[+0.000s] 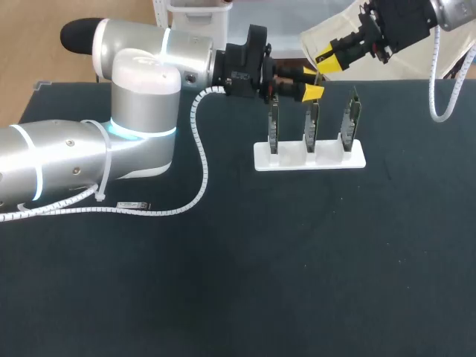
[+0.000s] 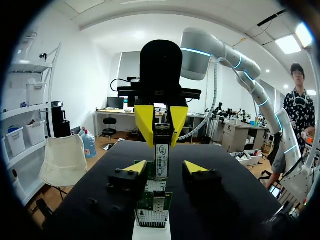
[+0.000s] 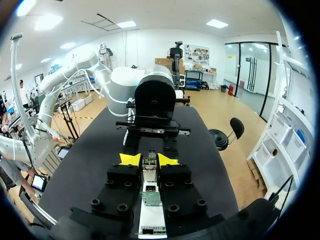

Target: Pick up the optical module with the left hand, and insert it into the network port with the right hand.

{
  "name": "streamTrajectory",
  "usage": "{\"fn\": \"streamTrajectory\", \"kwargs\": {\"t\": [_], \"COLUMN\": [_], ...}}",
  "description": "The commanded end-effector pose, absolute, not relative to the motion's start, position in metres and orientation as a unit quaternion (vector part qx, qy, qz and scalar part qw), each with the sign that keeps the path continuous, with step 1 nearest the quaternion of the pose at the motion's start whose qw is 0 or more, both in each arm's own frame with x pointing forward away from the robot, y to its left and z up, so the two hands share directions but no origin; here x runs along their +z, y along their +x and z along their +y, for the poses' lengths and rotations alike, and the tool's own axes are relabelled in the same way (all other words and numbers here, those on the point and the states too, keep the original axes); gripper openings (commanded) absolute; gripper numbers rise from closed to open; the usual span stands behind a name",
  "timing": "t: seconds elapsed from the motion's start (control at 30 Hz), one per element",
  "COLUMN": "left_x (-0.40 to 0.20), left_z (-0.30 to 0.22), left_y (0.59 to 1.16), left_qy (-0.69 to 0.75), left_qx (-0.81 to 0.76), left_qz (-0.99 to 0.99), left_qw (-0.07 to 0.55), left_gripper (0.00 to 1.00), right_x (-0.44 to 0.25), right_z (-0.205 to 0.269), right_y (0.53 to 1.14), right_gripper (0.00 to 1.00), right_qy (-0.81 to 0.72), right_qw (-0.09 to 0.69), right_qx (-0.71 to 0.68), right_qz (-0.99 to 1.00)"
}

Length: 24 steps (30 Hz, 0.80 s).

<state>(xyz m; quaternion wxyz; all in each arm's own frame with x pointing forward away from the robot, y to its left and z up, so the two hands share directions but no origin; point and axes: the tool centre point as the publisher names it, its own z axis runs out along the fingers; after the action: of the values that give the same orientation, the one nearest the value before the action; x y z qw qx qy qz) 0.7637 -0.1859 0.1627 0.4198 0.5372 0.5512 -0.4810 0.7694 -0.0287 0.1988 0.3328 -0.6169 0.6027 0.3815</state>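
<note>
The right claw (image 3: 149, 160) is gripping the optical module (image 2: 161, 159). Its two yellow fingers are pressing on the module from both sides, and the labelled end is sticking out past the fingertips. The module is hanging in the air, off the dark surface (image 1: 297, 282), just above the white stand (image 1: 260, 158).

The left claw (image 1: 311, 82) is standing open, facing the right claw. In the left wrist view its yellow tips are sitting either side of the module's free end, with a gap showing on each side, so it is not touching the module.

In the head view the stand is sitting at about 1 o'clock from the surface's middle. It is carrying three green boards (image 1: 312, 128) upright in a row, and both claws are meeting above and just behind the row, over the left and middle boards.

The left arm (image 1: 141, 111) is coming in from 9 o'clock and stretching across to about 12 o'clock. The right arm (image 1: 405, 18) is entering from the 1 o'clock corner.

A white coiled cable (image 1: 201, 160) is trailing from the left arm down across the surface toward 9 o'clock. A small silver part (image 1: 134, 204) is lying flat just beside the cable, well apart from the stand.
</note>
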Motion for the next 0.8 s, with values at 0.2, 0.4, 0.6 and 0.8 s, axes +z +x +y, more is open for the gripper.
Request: {"fn": "streamTrajectory", "kwargs": {"t": [0.2, 0.4, 0.6, 0.8], "left_x": [0.1621, 0.1621, 0.1621, 0.1669], "left_z": [-0.1865, -0.1865, -0.1865, -0.1818], "left_y": [0.7651, 0.7651, 0.7651, 0.7682], "left_qy": [0.538, 0.538, 0.538, 0.549], "left_qx": [-0.481, -0.481, -0.481, -0.461], "left_qz": [0.551, 0.551, 0.551, 0.558], "left_qw": [0.419, 0.419, 0.419, 0.417], "left_gripper": [1.0, 1.0, 1.0, 1.0], "right_x": [0.1988, 0.1986, 0.1993, 0.2002], "right_z": [-0.0288, -0.0291, -0.0295, -0.0295], "right_y": [0.7692, 0.7697, 0.7712, 0.7724], "right_gripper": [0.0, 0.0, 0.0, 0.0], "right_qy": [-0.617, -0.617, -0.619, -0.62], "right_qw": [0.335, 0.335, 0.335, 0.335], "right_qx": [0.381, 0.381, 0.378, 0.378], "right_qz": [0.601, 0.602, 0.601, 0.6]}}
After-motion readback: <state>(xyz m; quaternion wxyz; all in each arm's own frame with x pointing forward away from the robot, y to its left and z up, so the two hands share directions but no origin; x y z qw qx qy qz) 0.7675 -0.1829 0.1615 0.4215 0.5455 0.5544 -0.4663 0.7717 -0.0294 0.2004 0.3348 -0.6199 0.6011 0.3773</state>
